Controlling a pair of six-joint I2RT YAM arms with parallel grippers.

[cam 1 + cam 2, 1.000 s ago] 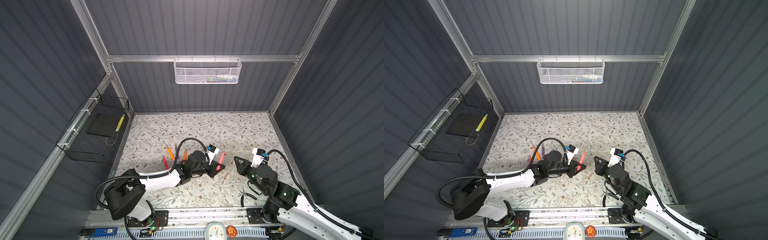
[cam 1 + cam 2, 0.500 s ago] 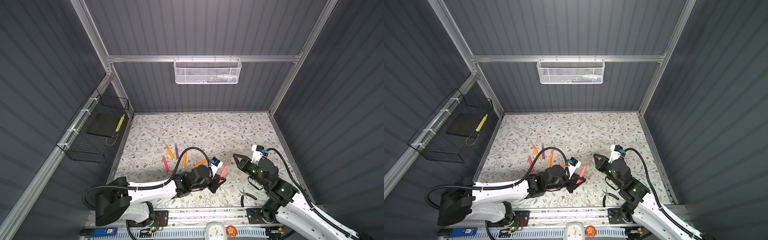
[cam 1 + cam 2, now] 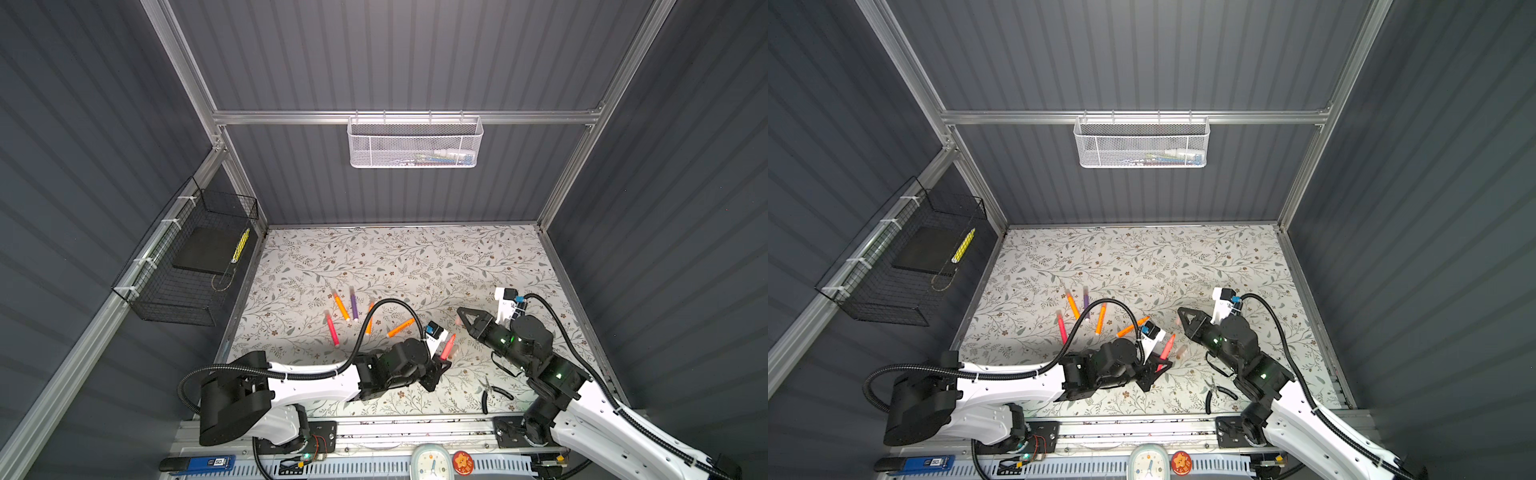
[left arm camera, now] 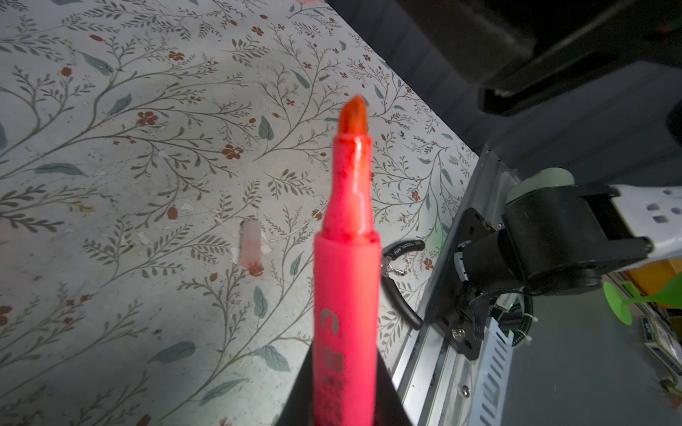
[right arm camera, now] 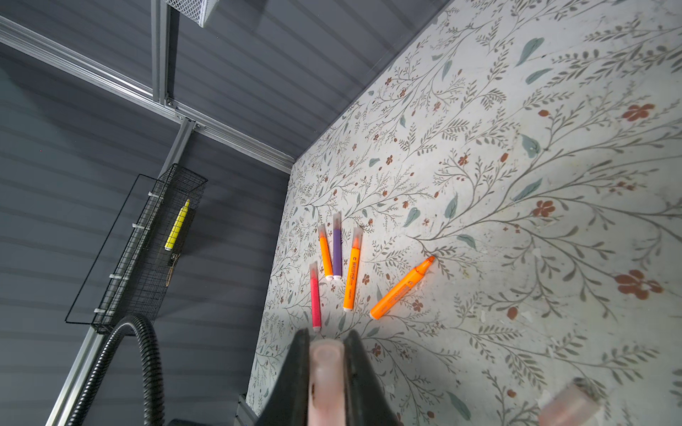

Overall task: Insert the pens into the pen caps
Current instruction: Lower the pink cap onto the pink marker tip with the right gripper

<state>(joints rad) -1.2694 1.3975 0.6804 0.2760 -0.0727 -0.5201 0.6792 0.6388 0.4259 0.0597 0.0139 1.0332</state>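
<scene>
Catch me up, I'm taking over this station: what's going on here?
The two arms are capping pens. The left gripper is shut on an uncapped pink-red pen, and the right gripper is shut on a pale-pink cap; pen and cap are apart, not yet joined. Four pens on the table already wear caps, one orange pen lies uncapped, and a loose cap lies near the left gripper. Pliers lie untouched by the front edge.

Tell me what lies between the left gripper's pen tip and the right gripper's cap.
Nothing. In both top views the gap from pen to cap is bare, with only mat below.
</scene>
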